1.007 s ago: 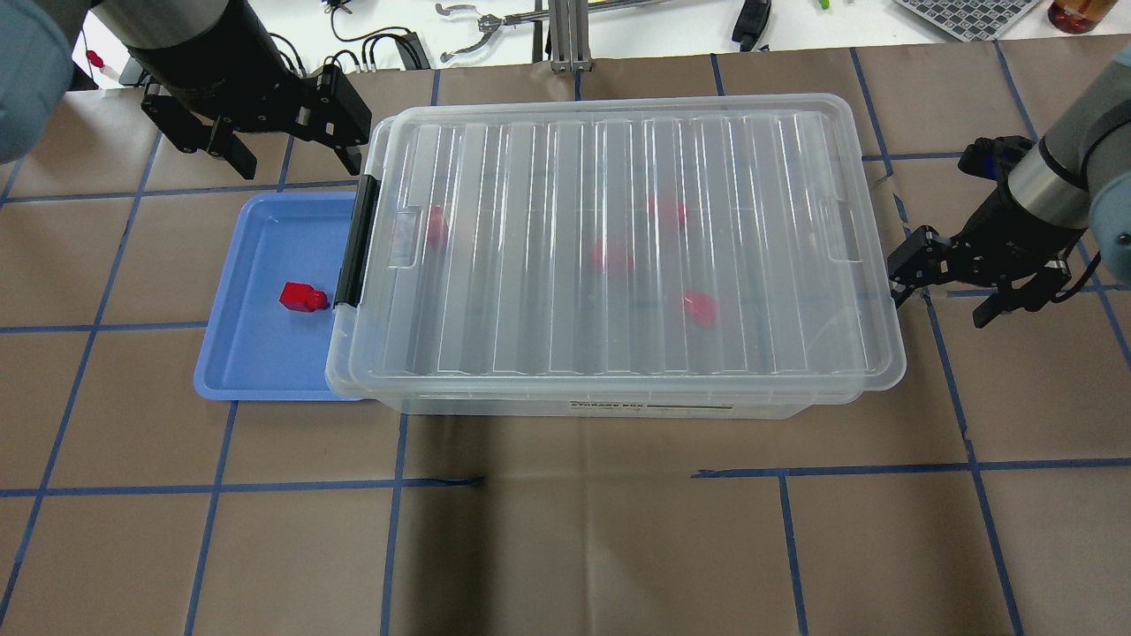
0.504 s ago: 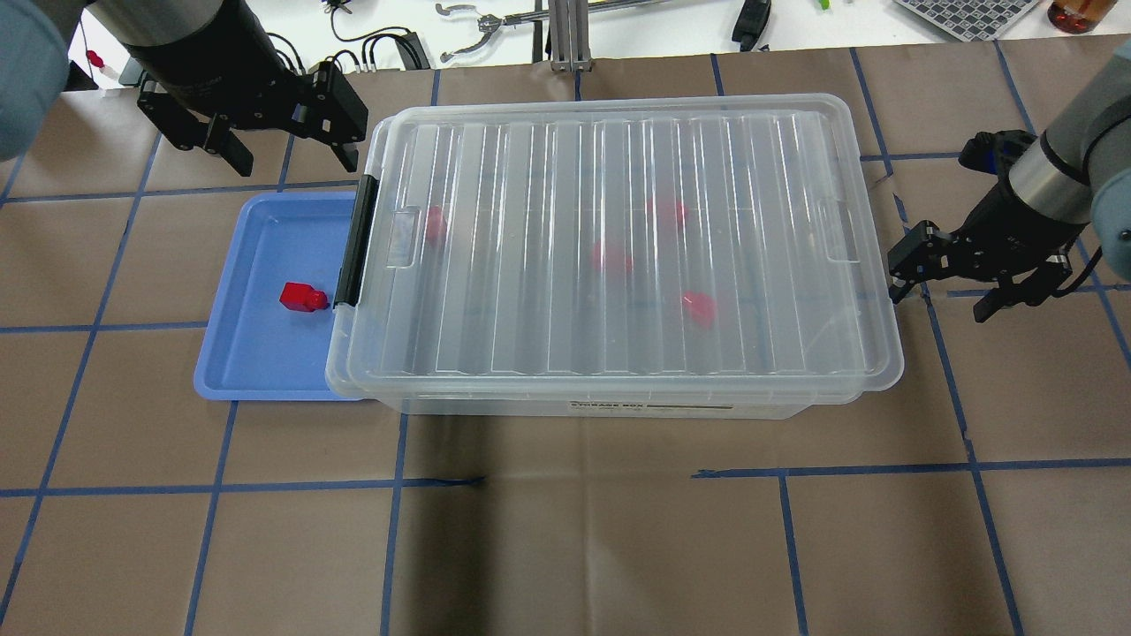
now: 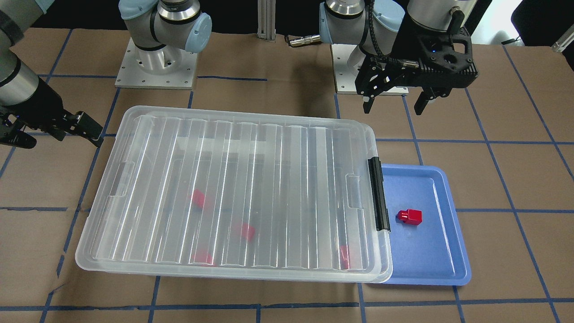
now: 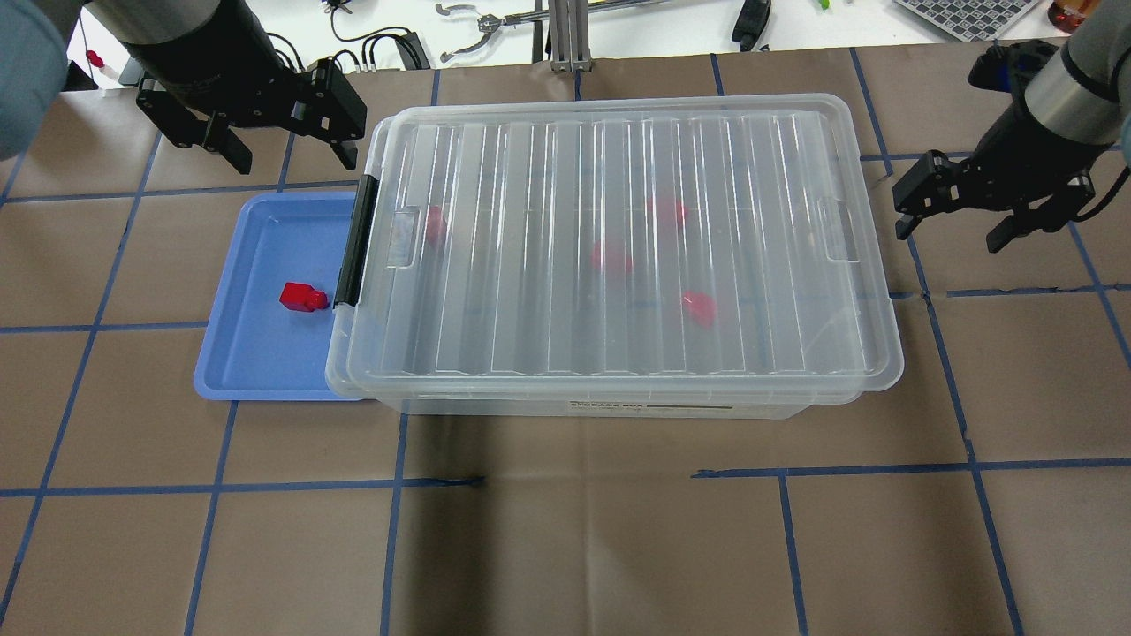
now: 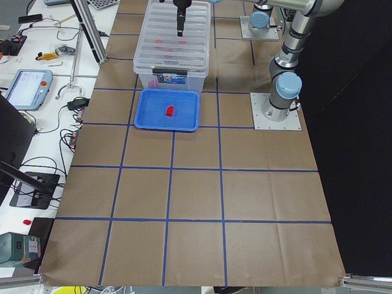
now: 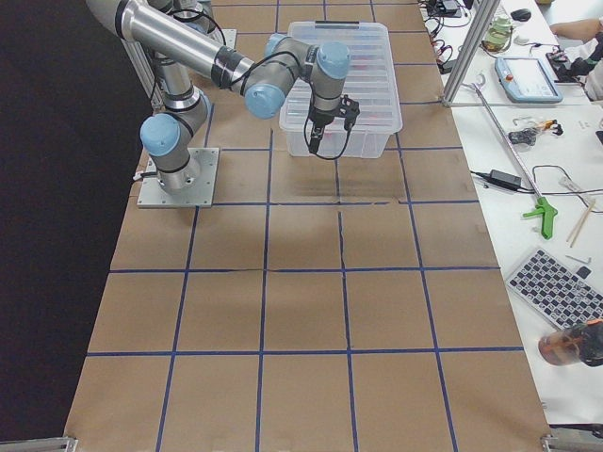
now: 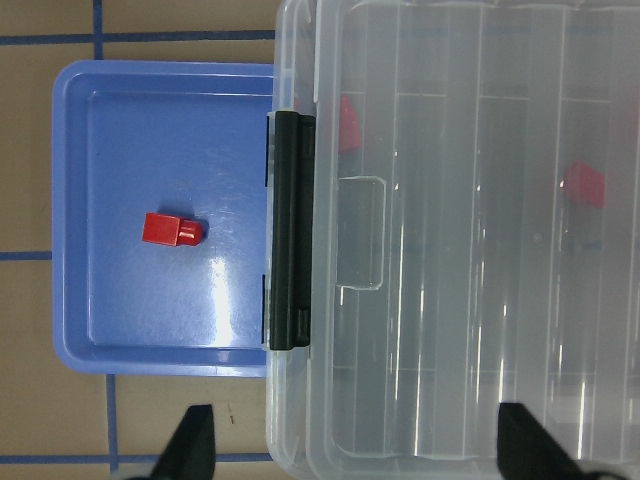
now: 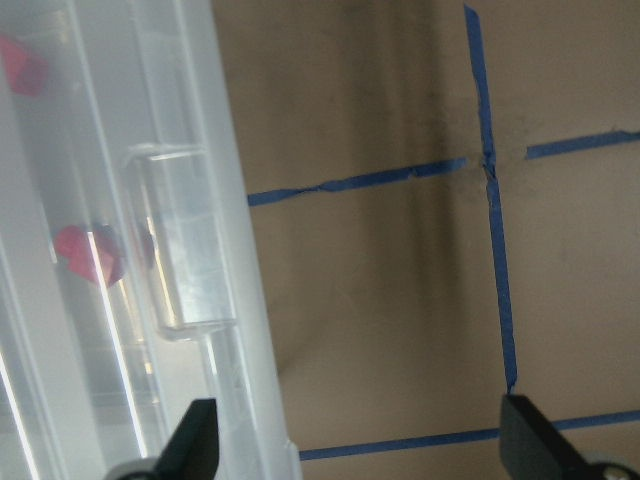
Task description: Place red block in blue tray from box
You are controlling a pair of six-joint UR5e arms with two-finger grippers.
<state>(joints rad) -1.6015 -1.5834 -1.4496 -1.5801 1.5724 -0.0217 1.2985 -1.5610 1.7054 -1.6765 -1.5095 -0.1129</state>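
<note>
Overhead exterior: a glossy red plastic block [image 4: 303,297] lay in the shallow blue plastic tray [image 4: 256,353]. Left hand [image 4: 294,162] and right hand [image 4: 947,237] gaped wide, empty.

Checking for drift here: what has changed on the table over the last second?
The right tool moved forward, away from the robot, alongside the box. It is open and empty. The left tool, the box, the red block and the blue tray stayed put.

I count one red block [image 4: 303,297] in the single blue tray [image 4: 231,353], and four more, blurred, under the lid [image 4: 530,291] of the one box [image 4: 495,405]. I see two pincers: left pincer [image 4: 296,163] and right pincer [image 4: 949,238].
</note>
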